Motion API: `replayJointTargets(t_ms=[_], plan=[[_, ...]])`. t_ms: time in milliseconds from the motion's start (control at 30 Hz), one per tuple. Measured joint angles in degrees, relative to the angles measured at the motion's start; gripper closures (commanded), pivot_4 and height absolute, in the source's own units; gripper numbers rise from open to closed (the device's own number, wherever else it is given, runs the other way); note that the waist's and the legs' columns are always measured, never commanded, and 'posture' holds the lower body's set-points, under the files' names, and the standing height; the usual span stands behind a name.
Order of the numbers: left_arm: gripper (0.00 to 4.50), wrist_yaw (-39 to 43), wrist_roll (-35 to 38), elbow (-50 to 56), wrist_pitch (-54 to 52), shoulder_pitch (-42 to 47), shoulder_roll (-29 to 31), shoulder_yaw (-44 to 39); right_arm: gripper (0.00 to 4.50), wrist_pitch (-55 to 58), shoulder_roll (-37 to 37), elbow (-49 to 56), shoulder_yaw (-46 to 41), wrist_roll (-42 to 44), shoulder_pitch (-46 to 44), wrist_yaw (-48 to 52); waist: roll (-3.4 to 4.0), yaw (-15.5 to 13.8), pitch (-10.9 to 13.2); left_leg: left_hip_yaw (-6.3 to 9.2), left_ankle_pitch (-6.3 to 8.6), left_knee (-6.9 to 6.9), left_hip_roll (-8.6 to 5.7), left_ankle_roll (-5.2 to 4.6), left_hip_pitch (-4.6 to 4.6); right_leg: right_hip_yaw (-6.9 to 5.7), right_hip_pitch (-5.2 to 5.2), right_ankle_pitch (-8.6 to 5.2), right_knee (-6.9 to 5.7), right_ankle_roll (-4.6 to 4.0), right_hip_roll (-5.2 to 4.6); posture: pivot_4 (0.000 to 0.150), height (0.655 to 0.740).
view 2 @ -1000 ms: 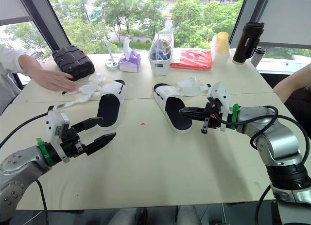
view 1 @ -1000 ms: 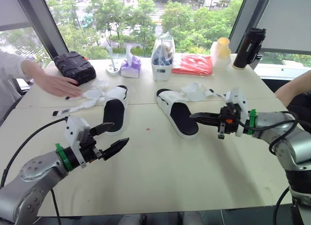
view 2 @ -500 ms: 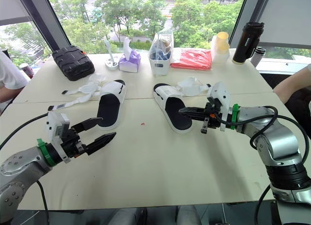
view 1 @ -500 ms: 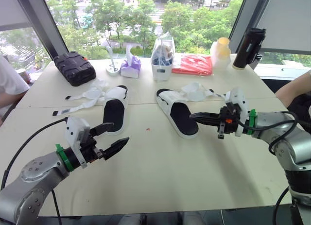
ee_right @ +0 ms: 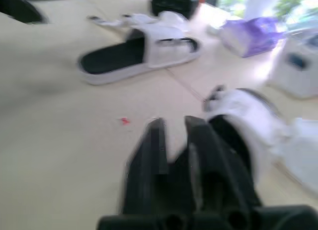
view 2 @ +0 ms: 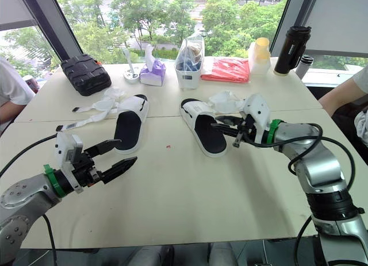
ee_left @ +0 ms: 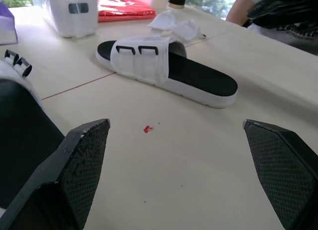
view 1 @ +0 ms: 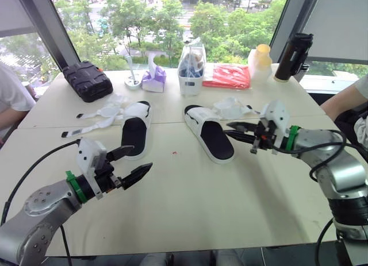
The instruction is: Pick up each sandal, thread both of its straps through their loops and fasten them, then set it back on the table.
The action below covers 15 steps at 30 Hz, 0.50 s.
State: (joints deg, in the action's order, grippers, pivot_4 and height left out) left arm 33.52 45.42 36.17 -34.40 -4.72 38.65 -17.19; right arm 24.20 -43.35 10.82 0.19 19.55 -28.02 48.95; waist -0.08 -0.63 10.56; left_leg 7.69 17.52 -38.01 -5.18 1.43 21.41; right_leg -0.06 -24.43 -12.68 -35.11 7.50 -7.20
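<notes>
Since a second ago our right gripper (view 1: 227, 129) has swung in and a little farther up the table (view 1: 201, 208). It now hangs just beside the heel end of the right-hand sandal (view 1: 210, 138), not touching it as far as we can tell. Its two fingers stand a narrow gap apart with nothing between them. A person's hand that lay on the table near the black case (view 1: 87, 80) has gone. Our left gripper (view 1: 130, 164) has not shifted. It hovers low over bare table, its fingers spread wide and empty, just short of the heel of the left-hand sandal (view 1: 135, 134).

Both sandals lie flat on the table, soles down and well apart. On the right-hand sandal our left wrist view shows the two black loops (ee_left: 131, 49) empty, and its white straps (view 1: 233, 108) lie bunched on the table beyond it. The left-hand sandal's straps (view 1: 99, 118) trail loose across the table toward the case.

We judge the task barely begun. Neither sandal is lifted, no strap is threaded and nothing is fastened. All of the picking up, threading, fastening and setting back remains for both sandals. The right-hand sandal looks to be the first we will take.
</notes>
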Motion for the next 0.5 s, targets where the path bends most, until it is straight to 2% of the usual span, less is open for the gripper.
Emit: replayJointTargets(t_ms=[33, 167, 333, 500], plan=[[0.00, 0.0, -0.4, -0.1, 0.0, 0.0, 0.0, 0.0, 1.83, -1.3, 0.1, -0.7, 0.7, -1.6, 0.0, -0.7, 0.00, 0.0, 0.0, 0.00, -0.01, 0.00, 0.00, 0.01, 0.01, 0.00, -0.01, 0.00, 0.00, 0.00, 0.00, 0.150, 0.7400], [0.00, -0.1, -3.0, -1.6, 1.6, 1.1, -0.2, 0.0, 0.04, -9.3, 2.3, -4.4, 6.6, -12.5, -2.1, -5.3, 0.00, 0.1, 0.0, -0.01, -0.07, 0.00, -0.01, 0.12, 0.01, 0.01, -0.04, 0.02, -0.02, -0.03, 0.01, 0.150, 0.7400], [0.00, -0.1, -5.2, -1.9, 2.7, 1.0, -0.7, 0.5, 0.04, -19.7, 4.6, -12.2, 15.0, -28.5, -6.2, -12.3, 0.00, 0.3, 0.0, -0.04, -0.23, 0.00, -0.02, 0.40, 0.01, 0.04, -0.05, 0.02, -0.03, -0.04, 0.06, 0.150, 0.7400], [0.00, -0.3, -6.2, -2.0, 3.0, 1.1, -1.7, 0.6, 0.04, -25.0, 7.6, -20.6, 18.0, -37.0, -10.3, -18.1, -0.01, 0.4, 0.0, -0.05, -0.24, 0.00, -0.01, 0.42, 0.01, 0.07, -0.06, 0.07, -0.03, -0.11, 0.10, 0.150, 0.7400]])
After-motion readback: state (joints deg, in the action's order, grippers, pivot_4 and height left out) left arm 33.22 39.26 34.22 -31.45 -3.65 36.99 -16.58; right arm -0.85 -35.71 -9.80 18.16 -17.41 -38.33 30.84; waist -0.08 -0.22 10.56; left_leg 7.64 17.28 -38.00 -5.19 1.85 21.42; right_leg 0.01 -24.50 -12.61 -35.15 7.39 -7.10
